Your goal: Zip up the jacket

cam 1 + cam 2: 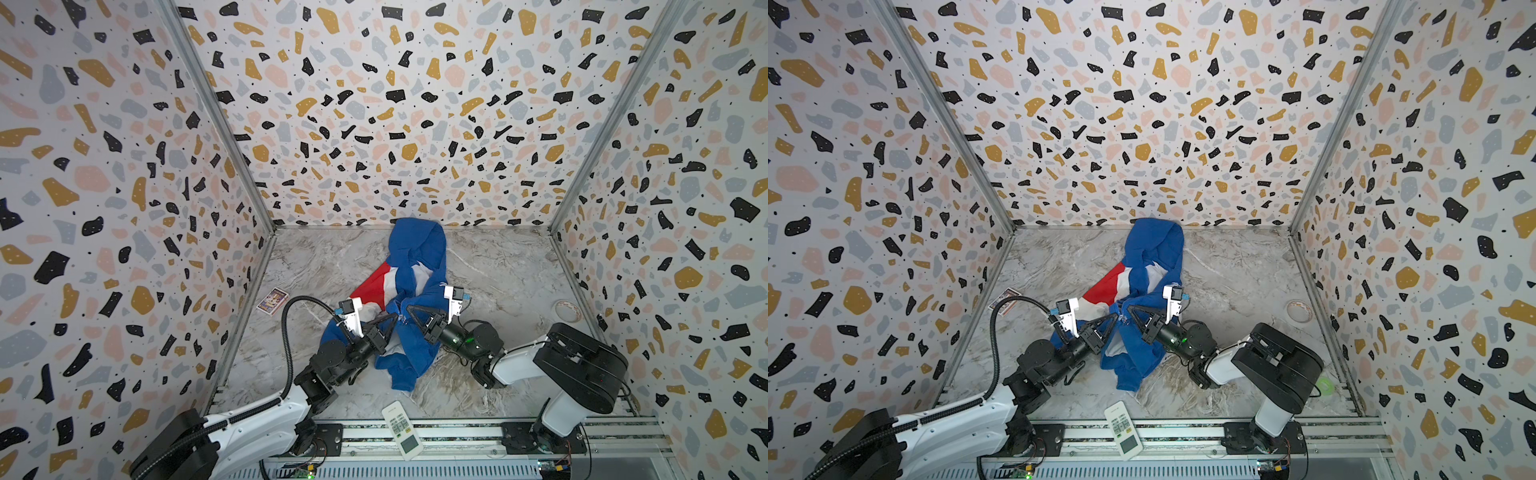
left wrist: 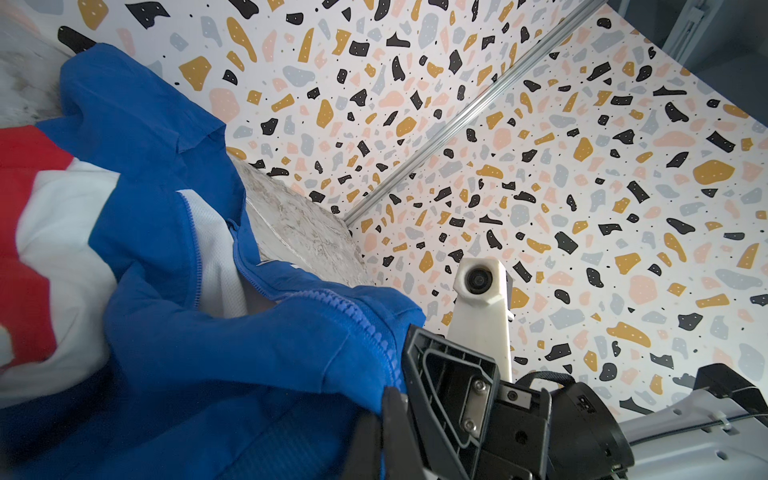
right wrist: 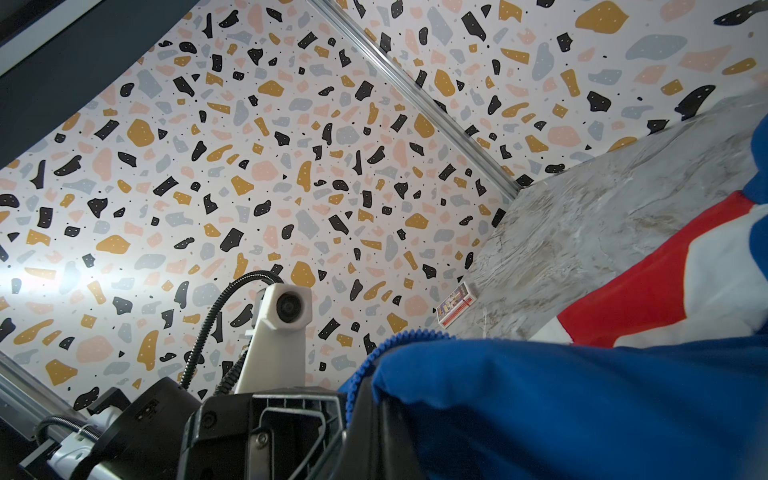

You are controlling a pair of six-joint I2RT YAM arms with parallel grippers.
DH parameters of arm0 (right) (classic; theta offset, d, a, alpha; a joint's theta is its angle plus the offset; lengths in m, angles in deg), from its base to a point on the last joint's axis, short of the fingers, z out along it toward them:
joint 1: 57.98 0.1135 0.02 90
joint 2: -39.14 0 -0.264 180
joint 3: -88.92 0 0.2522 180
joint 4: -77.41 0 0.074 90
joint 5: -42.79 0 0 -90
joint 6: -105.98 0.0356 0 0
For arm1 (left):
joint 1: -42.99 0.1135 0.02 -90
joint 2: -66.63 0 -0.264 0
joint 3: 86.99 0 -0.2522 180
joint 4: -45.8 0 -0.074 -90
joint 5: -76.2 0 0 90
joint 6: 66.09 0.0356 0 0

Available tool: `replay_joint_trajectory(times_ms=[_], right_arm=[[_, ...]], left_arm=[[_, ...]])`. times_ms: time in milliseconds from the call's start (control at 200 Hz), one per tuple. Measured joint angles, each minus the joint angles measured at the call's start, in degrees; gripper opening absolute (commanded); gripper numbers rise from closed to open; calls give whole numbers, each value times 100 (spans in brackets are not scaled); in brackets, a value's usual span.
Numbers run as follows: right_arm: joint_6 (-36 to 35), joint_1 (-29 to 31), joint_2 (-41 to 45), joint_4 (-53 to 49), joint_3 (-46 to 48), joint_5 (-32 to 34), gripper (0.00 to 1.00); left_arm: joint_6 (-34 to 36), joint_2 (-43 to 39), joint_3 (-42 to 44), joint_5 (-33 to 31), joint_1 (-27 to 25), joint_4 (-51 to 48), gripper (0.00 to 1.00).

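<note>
Bright even light, soft shadows, wide-angle stretch at edges, jacket point(image 2: 50, 249) blurred close up, glare on wall point(image 3: 45, 282)

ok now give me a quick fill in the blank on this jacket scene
1. Apart from its red and white bands, the jacket is ____.
2. The left gripper and the right gripper both grip the jacket's front, jaws ____ rather than open.
3. In both top views the roll of tape lies to the ____ of the jacket.
4. The remote control has a ____ casing.
Missing words: blue; shut; right; white.
</note>
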State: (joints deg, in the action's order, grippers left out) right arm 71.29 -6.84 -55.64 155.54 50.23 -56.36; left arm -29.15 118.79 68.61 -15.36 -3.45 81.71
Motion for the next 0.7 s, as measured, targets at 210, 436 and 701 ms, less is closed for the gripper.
replay_joint_trajectory(times_ms=[210,436,701], right_arm=[[122,0,39,-166,-70,-363,24],[-26,33,459,-1163,-275,-649,30],[-103,70,560,-1832,-334,-780,0]], left_arm=[[22,-46,81,-37,-24,-133,0],[37,-79,138,-50,-24,-177,0],[33,-83,258,-48,-24,-216,0]])
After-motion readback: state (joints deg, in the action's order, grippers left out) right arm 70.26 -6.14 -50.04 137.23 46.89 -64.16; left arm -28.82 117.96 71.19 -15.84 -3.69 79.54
